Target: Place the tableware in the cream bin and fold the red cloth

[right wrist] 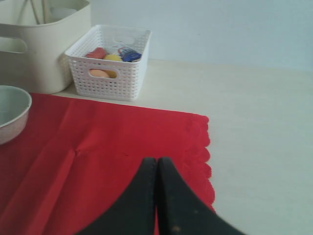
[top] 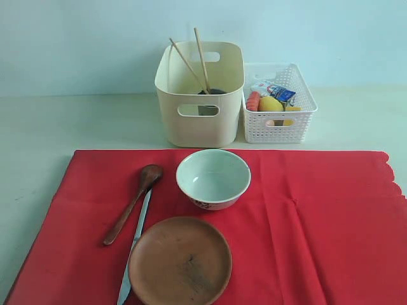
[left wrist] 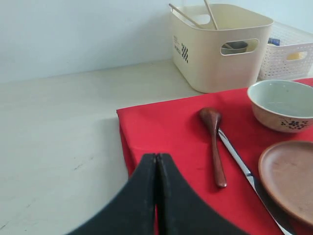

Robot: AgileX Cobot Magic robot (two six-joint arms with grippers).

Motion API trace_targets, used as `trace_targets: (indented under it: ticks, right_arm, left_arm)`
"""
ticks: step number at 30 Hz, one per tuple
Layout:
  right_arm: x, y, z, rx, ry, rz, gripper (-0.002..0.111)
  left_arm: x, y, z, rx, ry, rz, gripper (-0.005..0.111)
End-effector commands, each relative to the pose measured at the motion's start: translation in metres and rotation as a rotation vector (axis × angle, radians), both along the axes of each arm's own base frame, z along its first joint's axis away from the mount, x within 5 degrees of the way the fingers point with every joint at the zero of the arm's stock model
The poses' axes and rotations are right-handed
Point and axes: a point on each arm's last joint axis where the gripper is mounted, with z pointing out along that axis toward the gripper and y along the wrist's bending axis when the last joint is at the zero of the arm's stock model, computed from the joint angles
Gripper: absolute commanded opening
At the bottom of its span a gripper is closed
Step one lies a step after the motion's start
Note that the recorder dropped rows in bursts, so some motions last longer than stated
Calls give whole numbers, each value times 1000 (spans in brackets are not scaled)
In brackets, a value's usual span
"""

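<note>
Clearing tableware, judged early | done: chopsticks (top: 188,65) stand in cream bin (top: 199,127), just beyond the cloth | remaining: bowl (top: 213,178), plate (top: 180,260), spoon (top: 133,203), knife (top: 135,244) on red cloth (top: 318,222), lying flat, unfolded on desk (top: 51,127) | jaws: left and right both clenched, holding nothing

I see the red cloth (top: 305,216) spread flat, its scalloped edge on the right. On it the white bowl (top: 213,178) stands upright and empty near the far edge, and the brown plate (top: 180,260) lies in front of it. The wooden spoon (top: 133,203) lies slanted left of the bowl, and the silver knife (top: 135,251) runs along the plate's left rim. Just behind the cloth stands the cream bin (top: 200,124), with chopsticks (top: 194,60) leaning inside and a steel cup (left wrist: 236,46) showing through its handle cut-out.
</note>
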Motion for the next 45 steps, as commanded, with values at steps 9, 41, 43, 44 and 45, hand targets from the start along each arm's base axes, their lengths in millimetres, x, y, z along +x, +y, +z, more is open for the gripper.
trace_targets:
  ticks: [9, 41, 43, 44, 45]
  right_arm:
    - [1, -2, -3, -5, -26, -53, 0]
    - [1, -4, -3, 5, -26, -91, 0]
    - [1, -4, -3, 5, -26, -91, 0]
    - [1, -4, -3, 5, -26, -91, 0]
    - [1, -4, -3, 5, -26, -91, 0]
  left_arm:
    - [0, 0, 0, -2, -10, 4, 0]
    - [0, 0, 0, -1, -8, 4, 0]
    - [0, 0, 0, -1, -8, 4, 0]
    - [0, 0, 0, -1, -8, 4, 0]
    - [0, 0, 0, -1, -8, 4, 0]
